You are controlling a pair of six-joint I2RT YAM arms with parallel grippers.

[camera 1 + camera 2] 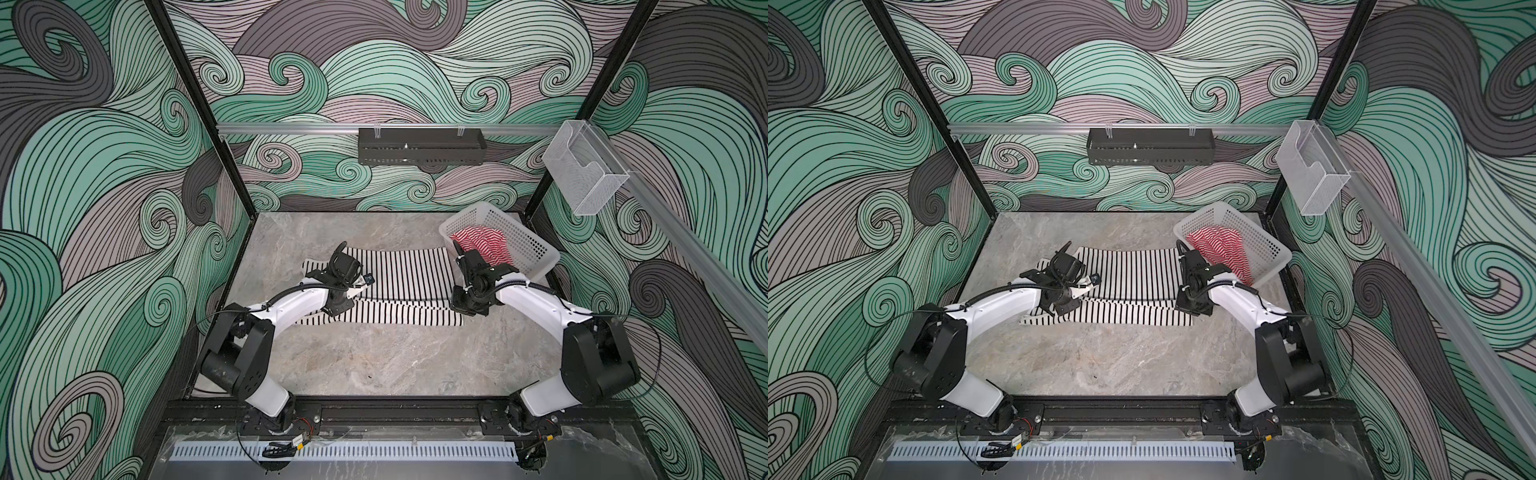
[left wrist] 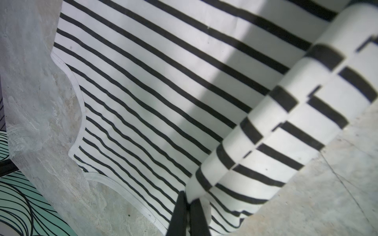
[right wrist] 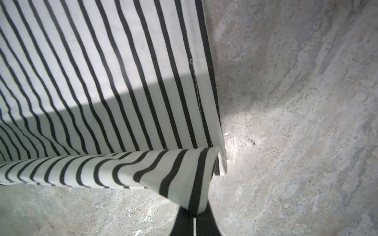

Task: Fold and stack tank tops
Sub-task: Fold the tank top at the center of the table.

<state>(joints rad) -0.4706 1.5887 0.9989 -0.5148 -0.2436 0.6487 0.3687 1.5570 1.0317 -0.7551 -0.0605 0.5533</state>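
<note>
The black-and-white tank top (image 1: 399, 278) (image 1: 1133, 278) lies crosswise on the table, its near long edge lifted into a fold. My left gripper (image 1: 340, 311) (image 1: 1064, 309) is shut on that fold at the strap end; the left wrist view shows its black fingers (image 2: 180, 214) pinching the striped cloth (image 2: 143, 92). My right gripper (image 1: 466, 308) (image 1: 1194, 307) is shut on the hem-end corner, where striped cloth (image 3: 180, 179) hangs from the fingers (image 3: 206, 222). The red-and-white tank top (image 1: 478, 245) (image 1: 1221, 247) lies crumpled in the basket.
A white perforated basket (image 1: 523, 241) (image 1: 1258, 239) stands tilted at the table's back right, close behind my right wrist. A black tray (image 1: 422, 145) and a white mesh box (image 1: 586, 174) hang on the rails above. Grey marble table (image 1: 395, 357) stretches in front of the top.
</note>
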